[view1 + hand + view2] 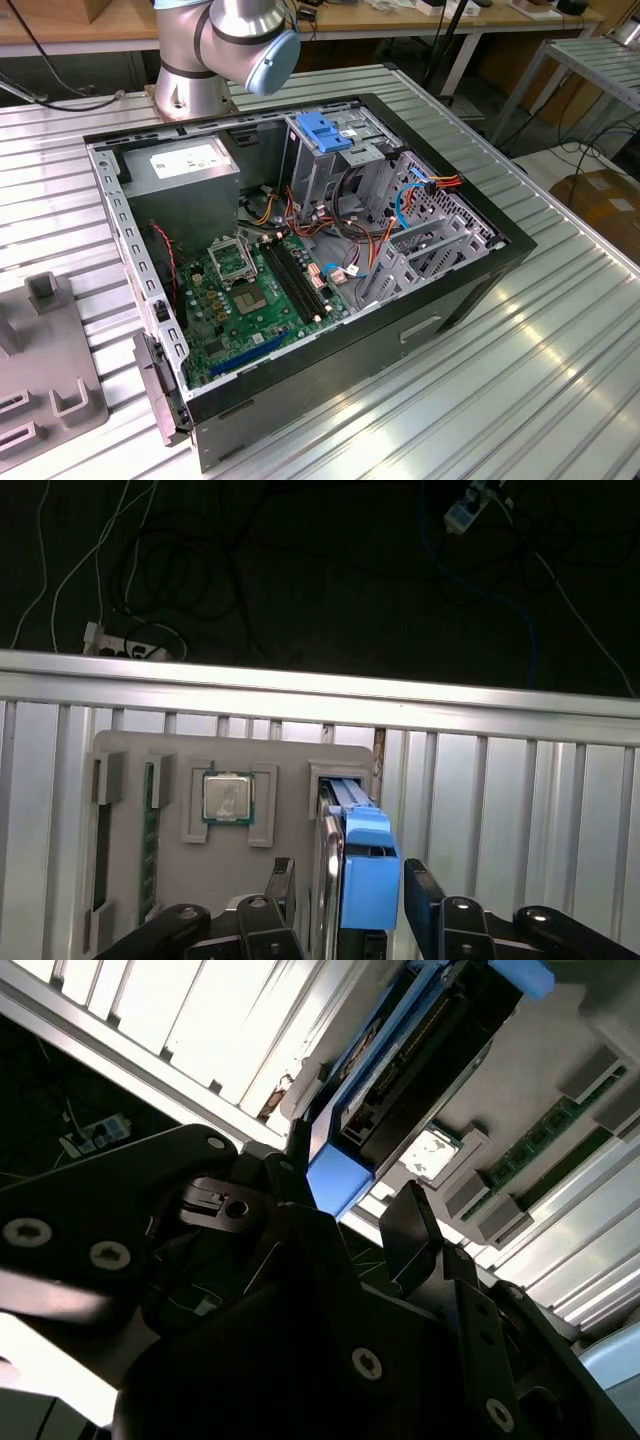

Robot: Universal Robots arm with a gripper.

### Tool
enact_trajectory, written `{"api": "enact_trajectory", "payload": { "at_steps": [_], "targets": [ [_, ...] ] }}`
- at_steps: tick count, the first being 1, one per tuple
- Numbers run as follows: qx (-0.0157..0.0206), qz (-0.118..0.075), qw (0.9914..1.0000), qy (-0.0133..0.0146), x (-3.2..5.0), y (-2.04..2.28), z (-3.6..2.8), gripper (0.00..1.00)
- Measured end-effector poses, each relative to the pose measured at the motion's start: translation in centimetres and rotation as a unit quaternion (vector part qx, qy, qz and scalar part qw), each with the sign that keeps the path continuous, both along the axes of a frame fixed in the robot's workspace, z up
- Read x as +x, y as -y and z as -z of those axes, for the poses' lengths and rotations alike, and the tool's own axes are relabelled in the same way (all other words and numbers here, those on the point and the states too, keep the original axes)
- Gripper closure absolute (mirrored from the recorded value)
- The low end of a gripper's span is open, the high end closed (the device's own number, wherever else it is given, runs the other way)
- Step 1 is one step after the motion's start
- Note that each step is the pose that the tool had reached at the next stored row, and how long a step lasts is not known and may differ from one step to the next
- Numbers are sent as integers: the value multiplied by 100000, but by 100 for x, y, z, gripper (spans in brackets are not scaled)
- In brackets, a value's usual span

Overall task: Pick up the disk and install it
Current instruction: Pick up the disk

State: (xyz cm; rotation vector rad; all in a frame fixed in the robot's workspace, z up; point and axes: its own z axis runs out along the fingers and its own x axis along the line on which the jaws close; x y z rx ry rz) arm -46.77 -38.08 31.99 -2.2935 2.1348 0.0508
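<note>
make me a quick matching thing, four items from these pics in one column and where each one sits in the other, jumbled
1 disk
2 processor chip
3 motherboard
4 blue handle

A atop the drive cage
B flat in a recess of the grey tray
C bottom of the open case
D on edge, straddled by the claw

Pairs: 1-D, 2-B, 3-C, 4-A
</note>
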Motion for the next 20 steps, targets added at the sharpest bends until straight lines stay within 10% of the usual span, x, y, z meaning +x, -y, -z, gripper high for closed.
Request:
{"api": "enact_trajectory", "payload": {
  "at_steps": [20],
  "targets": [
    [-1,2298,99974,54,-40,-68,231,44]
  ]
}}
